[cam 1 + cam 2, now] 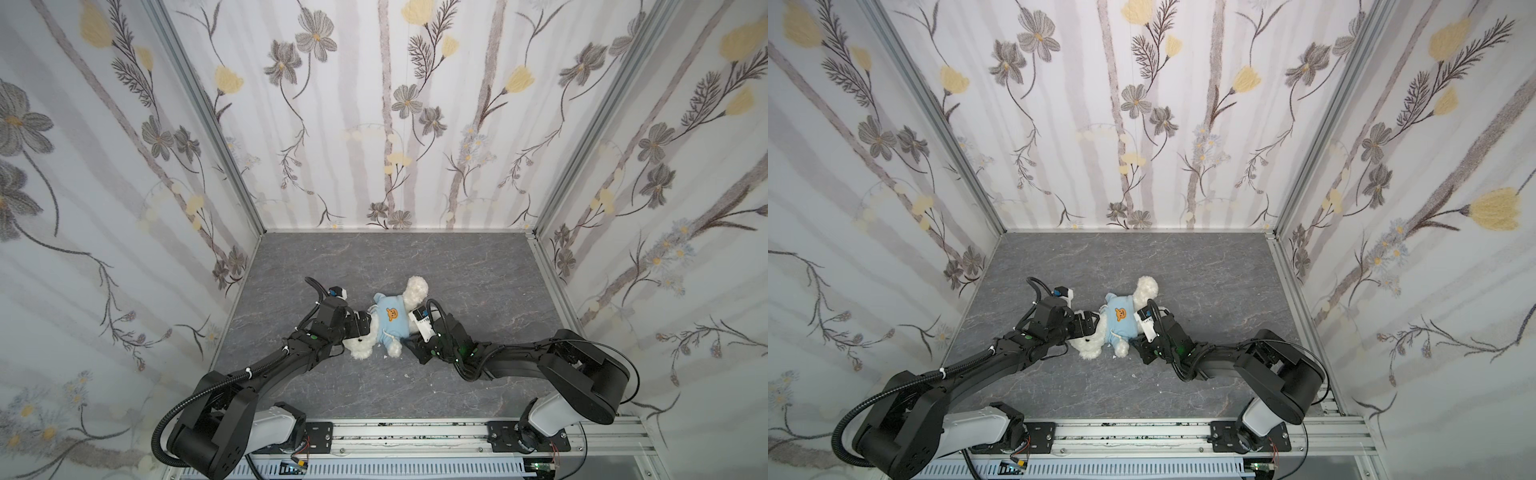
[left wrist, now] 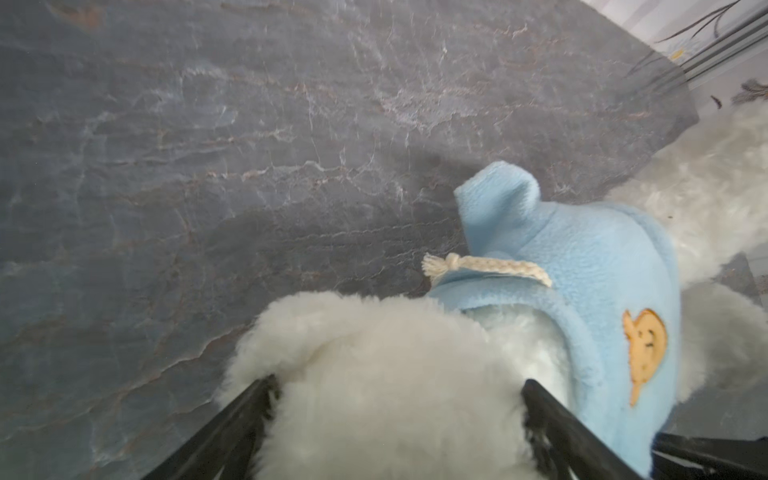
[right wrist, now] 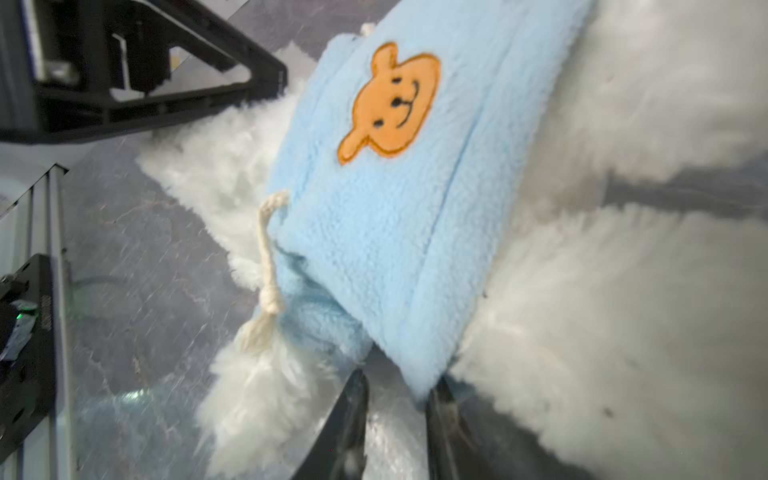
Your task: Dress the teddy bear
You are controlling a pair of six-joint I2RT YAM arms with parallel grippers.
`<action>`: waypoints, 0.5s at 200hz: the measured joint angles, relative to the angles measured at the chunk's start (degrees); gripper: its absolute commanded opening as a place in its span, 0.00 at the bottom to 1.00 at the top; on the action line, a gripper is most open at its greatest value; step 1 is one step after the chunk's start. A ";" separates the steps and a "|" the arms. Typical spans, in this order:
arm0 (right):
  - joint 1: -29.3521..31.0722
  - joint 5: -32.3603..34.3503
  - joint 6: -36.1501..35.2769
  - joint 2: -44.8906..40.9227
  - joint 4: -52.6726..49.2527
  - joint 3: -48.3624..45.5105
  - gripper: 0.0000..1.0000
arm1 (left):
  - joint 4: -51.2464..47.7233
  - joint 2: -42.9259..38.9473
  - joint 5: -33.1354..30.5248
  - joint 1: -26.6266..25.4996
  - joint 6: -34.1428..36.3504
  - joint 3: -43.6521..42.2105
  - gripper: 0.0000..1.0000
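The fluffy white plush teddy bear (image 1: 417, 291) lies centrally on the grey marbled tabletop (image 1: 457, 270), head toward 7 o'clock. The left gripper (image 2: 399, 380), at its 9 o'clock, straddles the head with jaws wide apart, gripping nothing. The right gripper (image 3: 399, 386), at 4 o'clock, is part open at the hem of the light-blue fleece hoodie (image 1: 388, 322), probably to tug it down.

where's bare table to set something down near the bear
Bare: the back strip of the table between teddy bear and rear wall; the front patch between the bear and the rail. Crowded: the middle, where left gripper and right gripper flank the bear's hoodie.
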 measured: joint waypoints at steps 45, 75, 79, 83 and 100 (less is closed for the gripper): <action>-0.07 -1.79 -2.99 -10.75 -4.74 -0.35 0.41 | 7.37 1.62 0.76 -3.28 -1.68 -3.63 0.52; -1.99 -1.01 -6.14 -18.47 -10.62 3.63 0.44 | 12.41 1.44 -0.31 -3.82 -2.82 -5.86 0.13; -2.56 -1.03 -6.54 -19.30 -11.67 4.24 0.45 | 12.70 1.44 -0.33 -3.87 -2.97 -5.81 0.08; -3.21 -1.46 -6.88 -20.15 -12.55 4.90 0.47 | 12.74 1.44 -0.44 -3.91 -3.06 -5.64 0.06; -6.05 -0.15 -7.87 -23.56 -15.91 7.78 0.54 | 12.59 1.33 -1.38 -4.22 -2.45 -4.28 0.02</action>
